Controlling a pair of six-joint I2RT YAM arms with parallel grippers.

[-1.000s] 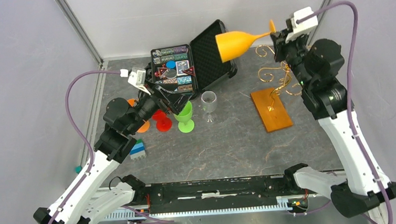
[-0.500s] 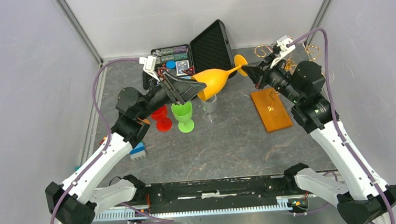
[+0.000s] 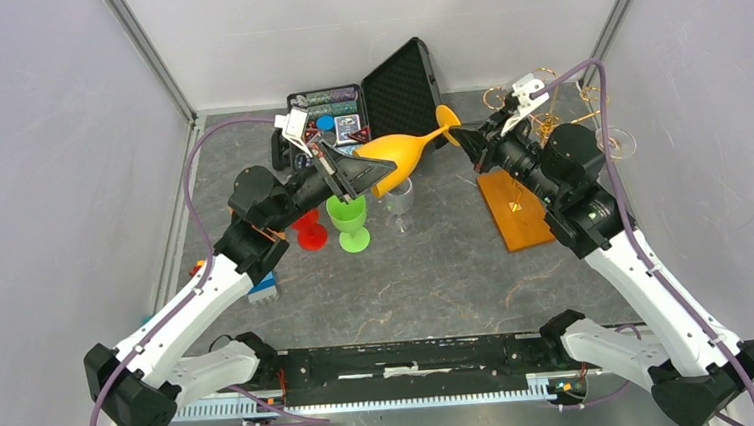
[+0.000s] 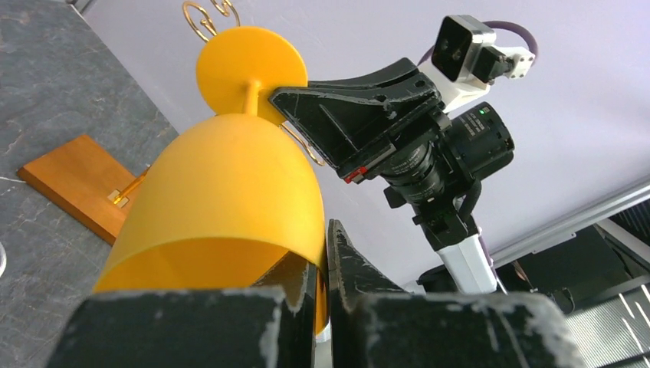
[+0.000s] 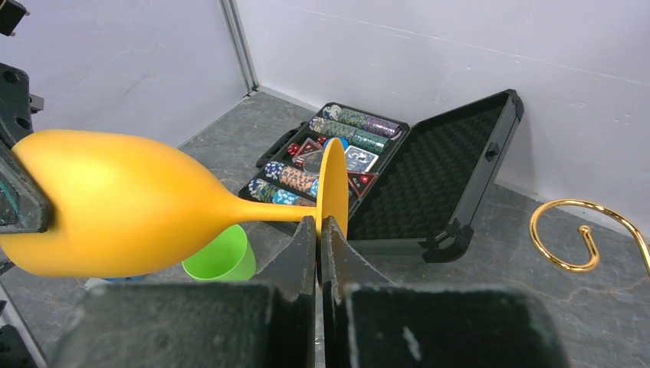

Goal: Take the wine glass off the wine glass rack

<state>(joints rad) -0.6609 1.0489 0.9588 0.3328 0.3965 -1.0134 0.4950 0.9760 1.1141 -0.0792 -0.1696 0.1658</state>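
**Wine Glass Suspended Between Both Hands**

The left hand [image 3: 364, 177] is clenching the bowl rim of the orange wine glass [image 3: 394, 157], one finger inside the bowl and one outside. The right hand [image 3: 461, 134] is grasping the edge of the foot disc. The glass is lying horizontally in the air between the two hands, apart from the wine glass rack [image 3: 519, 210], which is standing on the counter [image 3: 437, 269] just below the right hand.

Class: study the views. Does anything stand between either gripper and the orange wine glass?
Nothing visible does. The left gripper has its jaws shut on the bowl rim of the wine glass, the right gripper on its foot, clear of the wine glass rack.
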